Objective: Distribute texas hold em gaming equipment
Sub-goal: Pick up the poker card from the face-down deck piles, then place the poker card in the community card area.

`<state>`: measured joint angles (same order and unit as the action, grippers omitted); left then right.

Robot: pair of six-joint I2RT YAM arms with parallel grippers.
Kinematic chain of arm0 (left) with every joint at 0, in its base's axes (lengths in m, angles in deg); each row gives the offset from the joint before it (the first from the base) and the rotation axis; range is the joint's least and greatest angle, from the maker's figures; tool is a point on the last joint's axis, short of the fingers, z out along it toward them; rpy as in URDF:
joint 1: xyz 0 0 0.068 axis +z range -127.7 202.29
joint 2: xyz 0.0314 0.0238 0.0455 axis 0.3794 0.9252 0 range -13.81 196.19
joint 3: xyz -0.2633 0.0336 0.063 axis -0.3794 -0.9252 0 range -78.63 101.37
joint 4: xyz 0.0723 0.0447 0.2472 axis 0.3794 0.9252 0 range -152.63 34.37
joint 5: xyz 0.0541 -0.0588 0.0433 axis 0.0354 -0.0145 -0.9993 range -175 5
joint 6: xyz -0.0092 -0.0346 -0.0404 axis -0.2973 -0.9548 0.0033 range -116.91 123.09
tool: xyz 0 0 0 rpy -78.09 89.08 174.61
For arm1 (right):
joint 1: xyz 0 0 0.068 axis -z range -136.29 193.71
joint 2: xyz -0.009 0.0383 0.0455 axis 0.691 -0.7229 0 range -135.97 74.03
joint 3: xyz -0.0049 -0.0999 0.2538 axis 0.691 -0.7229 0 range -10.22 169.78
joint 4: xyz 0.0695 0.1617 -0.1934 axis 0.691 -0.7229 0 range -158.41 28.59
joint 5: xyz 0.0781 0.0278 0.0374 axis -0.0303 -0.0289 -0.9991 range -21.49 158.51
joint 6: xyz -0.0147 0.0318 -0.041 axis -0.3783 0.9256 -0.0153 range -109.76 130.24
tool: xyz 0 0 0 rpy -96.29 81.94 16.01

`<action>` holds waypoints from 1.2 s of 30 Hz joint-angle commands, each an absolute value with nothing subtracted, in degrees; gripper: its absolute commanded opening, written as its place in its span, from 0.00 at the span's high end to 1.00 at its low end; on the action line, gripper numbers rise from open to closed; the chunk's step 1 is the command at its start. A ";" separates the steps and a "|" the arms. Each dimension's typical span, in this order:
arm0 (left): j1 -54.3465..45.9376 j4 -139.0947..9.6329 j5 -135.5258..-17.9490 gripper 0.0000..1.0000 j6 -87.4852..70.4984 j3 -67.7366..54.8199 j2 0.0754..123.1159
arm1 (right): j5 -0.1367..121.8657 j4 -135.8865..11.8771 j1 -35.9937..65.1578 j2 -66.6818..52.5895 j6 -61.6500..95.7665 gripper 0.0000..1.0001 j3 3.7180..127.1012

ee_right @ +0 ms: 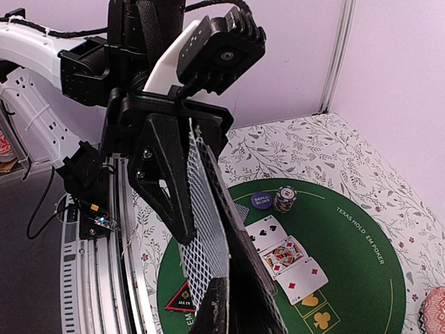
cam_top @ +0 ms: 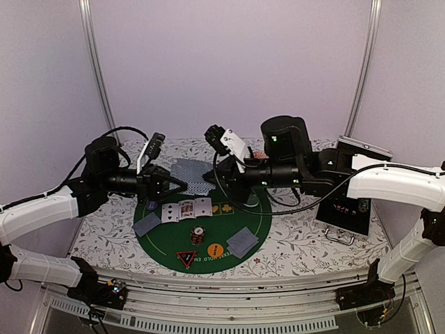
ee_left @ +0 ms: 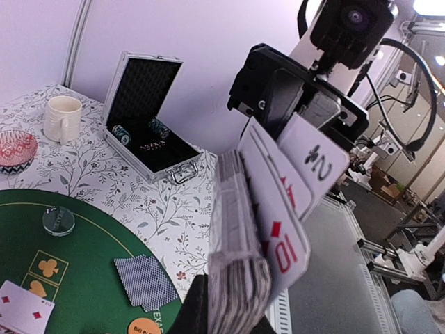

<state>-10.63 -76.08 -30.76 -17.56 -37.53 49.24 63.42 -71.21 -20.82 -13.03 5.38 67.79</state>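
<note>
My left gripper [cam_top: 172,185] is shut on the grey-blue-backed deck [cam_top: 189,175] and holds it on edge above the green mat [cam_top: 259,224]. In the left wrist view the deck [ee_left: 236,264] fills the left gripper [ee_left: 233,313], with a ten of diamonds [ee_left: 285,243] and a two of clubs [ee_left: 316,156] fanned off its top. My right gripper [cam_top: 221,188] meets the deck and is shut on a top card [ee_right: 208,229]. On the mat lie three face-up cards [cam_top: 186,209], two face-down pairs [cam_top: 147,223] [cam_top: 242,241], a chip stack [cam_top: 199,235], an orange button [cam_top: 215,248], a blue button [ee_right: 261,201] and the triangular marker [cam_top: 186,259].
An open aluminium chip case [cam_top: 344,212] stands at the right of the table and also shows in the left wrist view [ee_left: 142,115]. A cream mug [ee_left: 62,118] and a pink-patterned bowl [ee_left: 15,149] stand behind the mat. A clear button [ee_left: 58,220] lies near the mat's right edge.
</note>
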 commanded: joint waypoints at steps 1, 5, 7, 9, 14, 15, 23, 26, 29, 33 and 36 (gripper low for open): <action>-9.78 -77.20 -26.66 0.93 -17.72 -38.18 48.52 | 68.67 -70.89 -17.75 -9.76 6.37 0.99 68.03; -9.78 -77.29 -26.64 0.91 -17.80 -38.24 48.48 | 68.51 -70.98 -17.63 -9.56 6.47 0.99 67.82; -9.78 -77.50 -26.33 0.88 -17.78 -38.24 48.55 | 68.51 -71.14 -17.64 -9.63 6.46 0.99 67.82; -9.79 -77.69 -26.00 0.87 -17.85 -38.26 48.53 | 68.29 -71.18 -17.64 -9.74 6.53 0.98 67.90; -9.79 -77.92 -25.72 0.87 -18.06 -38.29 48.59 | 67.81 -71.17 -17.64 -10.32 6.52 0.99 68.24; -9.79 -77.95 -25.68 0.90 -18.06 -38.36 48.59 | 67.73 -71.17 -17.62 -10.33 6.48 0.99 68.26; -9.70 -77.57 -27.26 1.00 -17.82 -38.50 48.10 | 67.43 -71.25 -17.55 -9.46 6.38 0.99 68.10; -9.15 -74.49 -31.13 1.00 -16.56 -38.12 47.96 | 67.85 -71.34 -17.43 -8.45 6.46 0.99 68.02; -7.88 -72.42 -34.49 1.00 -15.75 -37.44 47.86 | 68.59 -71.35 -16.19 -6.34 7.60 0.99 67.40; -5.20 -70.65 -40.60 1.00 -15.91 -37.58 46.83 | 65.82 -71.43 -10.95 -3.45 14.04 0.99 65.31; -3.26 -69.07 -45.29 1.00 -15.77 -37.59 45.68 | 64.27 -72.94 -7.85 -2.89 19.10 0.98 63.81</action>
<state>-5.82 -71.42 -37.91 -16.71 -38.07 47.95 65.89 -71.43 -11.53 -4.40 11.48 65.72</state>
